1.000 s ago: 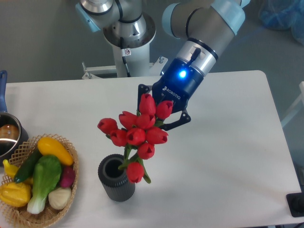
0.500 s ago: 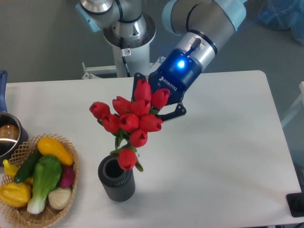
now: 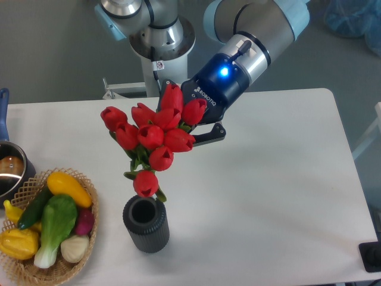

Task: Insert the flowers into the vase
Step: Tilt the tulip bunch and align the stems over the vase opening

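The flowers [image 3: 152, 137], a bunch of red tulip buds with green stems and leaves, hang in the air above the table. My gripper [image 3: 189, 128] is behind the bunch at its upper right and is shut on it; the buds hide most of the fingers. The lowest bud sits just above the mouth of the vase [image 3: 146, 224], a small dark grey ribbed cylinder standing upright near the table's front edge. The vase's mouth shows open, with nothing in it.
A wicker basket [image 3: 31, 271] with toy vegetables stands at the front left. A metal pot [image 3: 10, 170] sits at the left edge. The robot's base [image 3: 161, 47] rises behind the white table [image 3: 280, 190].
The gripper and the flowers have moved left and upward. The lowest bud has shifted from the vase's right rim to above its mouth.
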Available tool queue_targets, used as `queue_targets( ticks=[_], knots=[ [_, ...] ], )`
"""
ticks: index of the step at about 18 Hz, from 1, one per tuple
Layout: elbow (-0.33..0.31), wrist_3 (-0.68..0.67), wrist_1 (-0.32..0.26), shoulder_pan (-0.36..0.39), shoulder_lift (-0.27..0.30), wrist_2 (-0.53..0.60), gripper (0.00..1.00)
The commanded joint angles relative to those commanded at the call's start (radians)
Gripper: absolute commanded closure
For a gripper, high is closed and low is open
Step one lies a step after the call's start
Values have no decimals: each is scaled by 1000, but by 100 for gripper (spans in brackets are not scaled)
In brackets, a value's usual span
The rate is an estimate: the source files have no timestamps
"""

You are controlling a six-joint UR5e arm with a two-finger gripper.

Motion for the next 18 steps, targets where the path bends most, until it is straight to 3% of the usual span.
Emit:
queue_targets(
  ticks=[4, 18],
  knots=[
    [41, 3, 0, -3, -44, 0, 93],
    [46, 6, 2, -29, -78, 2, 91]
  ],
)
